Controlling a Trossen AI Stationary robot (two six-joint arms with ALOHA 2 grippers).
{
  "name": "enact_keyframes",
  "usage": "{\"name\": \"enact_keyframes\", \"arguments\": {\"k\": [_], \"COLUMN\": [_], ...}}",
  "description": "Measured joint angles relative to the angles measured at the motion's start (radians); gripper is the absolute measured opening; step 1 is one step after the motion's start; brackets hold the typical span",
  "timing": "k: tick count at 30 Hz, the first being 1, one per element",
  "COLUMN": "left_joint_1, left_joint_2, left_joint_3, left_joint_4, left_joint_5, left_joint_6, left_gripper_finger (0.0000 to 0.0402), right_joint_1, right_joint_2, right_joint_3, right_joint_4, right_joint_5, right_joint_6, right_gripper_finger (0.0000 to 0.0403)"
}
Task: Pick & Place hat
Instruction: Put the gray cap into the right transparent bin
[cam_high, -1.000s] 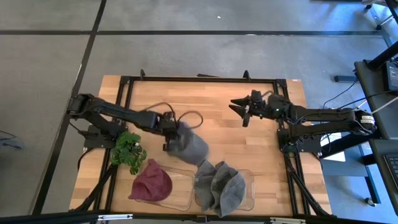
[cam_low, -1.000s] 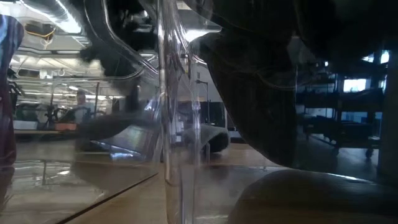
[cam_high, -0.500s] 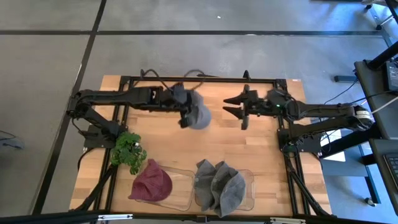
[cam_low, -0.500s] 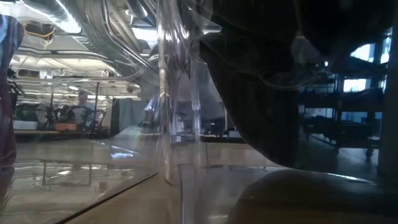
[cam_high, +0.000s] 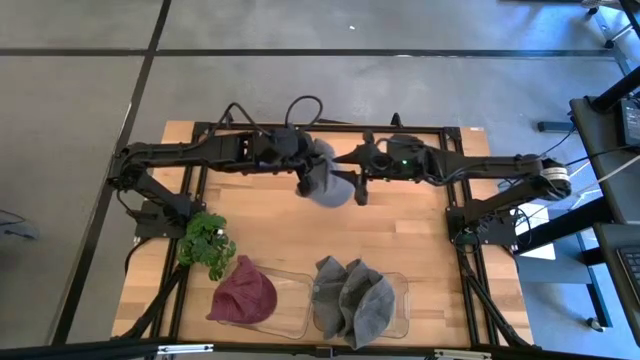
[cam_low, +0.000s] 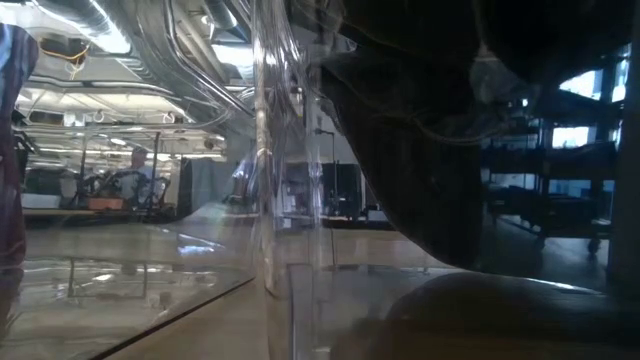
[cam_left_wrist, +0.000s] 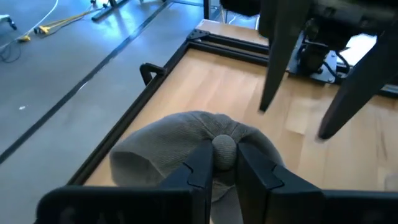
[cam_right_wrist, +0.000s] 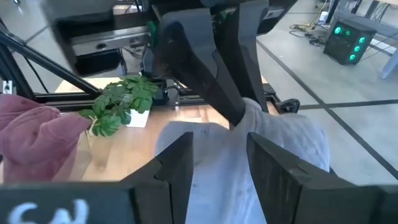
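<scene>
A grey knit hat (cam_high: 327, 185) hangs over the far middle of the wooden table (cam_high: 420, 240), with my left gripper (cam_high: 303, 168) shut on it. My right gripper (cam_high: 350, 180) stands open right beside the hat on its right. In the right wrist view the hat's pale cloth (cam_right_wrist: 224, 149) shows between its two fingers. In the left wrist view those fingers (cam_left_wrist: 273, 68) hang just beyond the hat (cam_left_wrist: 180, 143). Whether they touch the cloth, I cannot tell. My left gripper pinches a small rounded bunch of the hat's cloth (cam_left_wrist: 224, 148) between its two fingers. The fingers come from the table's left, slanting downward. The hat bulges out ahead of the fingertips and hangs clear of the table.
At the near edge, clear trays hold a maroon hat (cam_high: 243, 293) and grey hats (cam_high: 355, 300). A small green plant (cam_high: 207, 240) stands at the near left. A black frame (cam_high: 320, 127) borders the table. The low view shows a clear tray wall (cam_low: 290, 200) and dark cloth, with the room beyond.
My left gripper has risen and gone toward the far edge and a little right, carrying the grey hat off the table near the trays until it hangs clear. My right gripper has gone left toward the hat and stands next to it.
</scene>
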Motion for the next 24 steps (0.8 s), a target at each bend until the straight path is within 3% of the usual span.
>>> {"name": "enact_keyframes", "arguments": {"k": [8, 19, 24], "left_joint_1": [-0.018, -0.018, -0.018], "left_joint_2": [0.000, 0.000, 0.000], "left_joint_3": [0.000, 0.000, 0.000], "left_joint_4": [0.002, -0.001, -0.014], "left_joint_5": [0.001, 0.002, 0.036], "left_joint_6": [-0.008, -0.007, -0.007], "left_gripper_finger": [0.0038, 0.0038, 0.0040], "right_joint_1": [-0.001, -0.001, 0.004], "right_joint_2": [0.053, 0.060, 0.060], "right_joint_3": [0.020, 0.020, 0.020], "right_joint_4": [0.004, 0.005, -0.002], "right_joint_5": [0.063, 0.090, 0.146], "right_joint_6": [0.003, 0.002, -0.031], "right_gripper_finger": [0.0159, 0.0273, 0.0292]}}
